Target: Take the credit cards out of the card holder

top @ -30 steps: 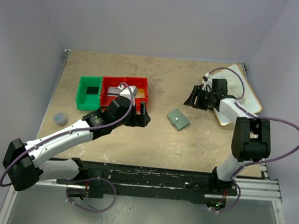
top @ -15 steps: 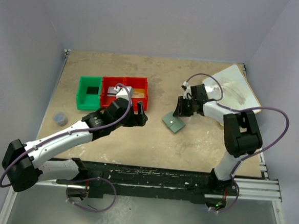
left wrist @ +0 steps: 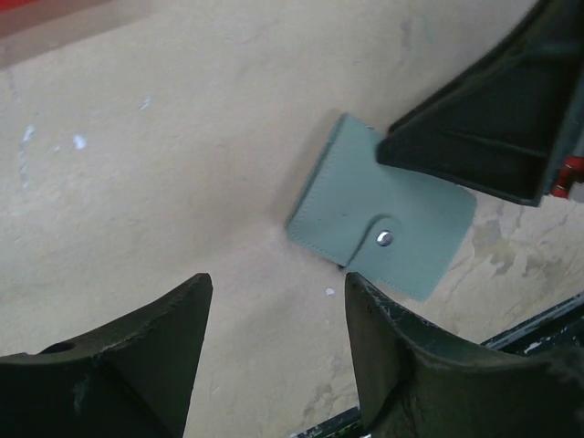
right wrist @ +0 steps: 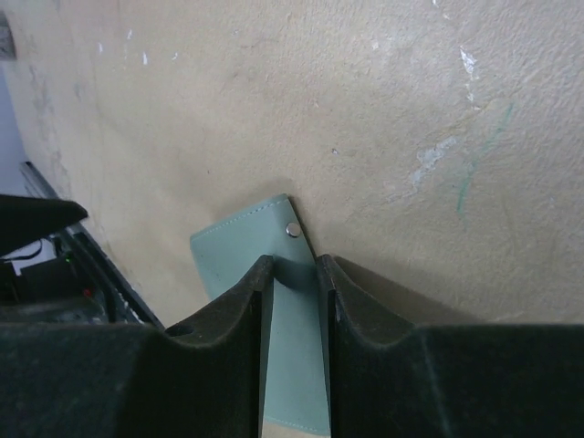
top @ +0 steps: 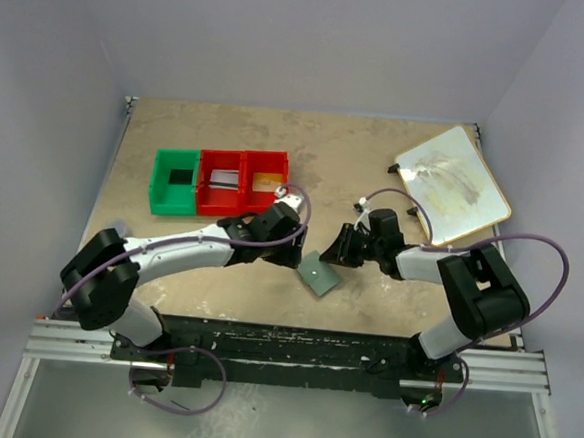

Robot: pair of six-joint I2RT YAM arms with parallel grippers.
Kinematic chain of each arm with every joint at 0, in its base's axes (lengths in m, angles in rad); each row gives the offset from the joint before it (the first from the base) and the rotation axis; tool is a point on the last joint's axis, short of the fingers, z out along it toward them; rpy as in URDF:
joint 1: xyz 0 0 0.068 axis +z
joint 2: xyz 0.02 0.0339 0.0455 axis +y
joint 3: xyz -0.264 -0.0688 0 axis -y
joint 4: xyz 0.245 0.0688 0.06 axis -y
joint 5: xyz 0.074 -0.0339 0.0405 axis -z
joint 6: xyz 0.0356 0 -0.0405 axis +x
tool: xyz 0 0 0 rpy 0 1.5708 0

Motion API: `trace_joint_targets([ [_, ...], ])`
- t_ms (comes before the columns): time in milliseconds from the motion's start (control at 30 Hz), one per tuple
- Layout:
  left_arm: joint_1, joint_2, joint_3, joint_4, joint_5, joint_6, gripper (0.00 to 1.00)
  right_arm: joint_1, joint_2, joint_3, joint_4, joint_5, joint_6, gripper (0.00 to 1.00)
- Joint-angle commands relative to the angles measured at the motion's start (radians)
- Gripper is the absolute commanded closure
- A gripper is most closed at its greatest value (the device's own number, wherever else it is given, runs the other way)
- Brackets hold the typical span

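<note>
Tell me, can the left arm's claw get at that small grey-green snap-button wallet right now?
Probably yes. The left claw is open, with the small grey-green wallet just ahead over bare tabletop. Only the right claw, on its far corner, crowds that side.

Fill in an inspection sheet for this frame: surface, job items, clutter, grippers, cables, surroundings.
Surface: scuffed tan tabletop, white marks.
Job's things: small grey-green bifold card holder flat, snap fastened; no credit card showing from it.
Clutter: green plastic bin and red two-compartment plastic bin, contents unclear; cream board, far right.
Grippers: left gripper jaws open, empty, beside the holder; right gripper jaws narrow, tips on the holder, grip unclear.
Cables: purple cables loop off both arms, none across the holder.
Surroundings: pale lilac walls, black base rail.
</note>
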Motion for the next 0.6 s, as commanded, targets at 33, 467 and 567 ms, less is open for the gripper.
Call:
trace_joint_targets([
  [33, -0.073, 0.096, 0.147, 0.031, 0.048, 0.223, 0.43, 0.003, 0.032, -0.031, 0.133, -0.036, 0.075, 0.71],
  [467, -0.122, 0.301, 0.190, 0.086, 0.141, 0.275, 0.59, 0.003, 0.057, -0.066, 0.197, -0.025, 0.123, 0.70],
  [567, -0.125, 0.328, 0.214, 0.047, 0.087, 0.282, 0.64, 0.003, 0.057, -0.063, 0.182, -0.016, 0.120, 0.70],
])
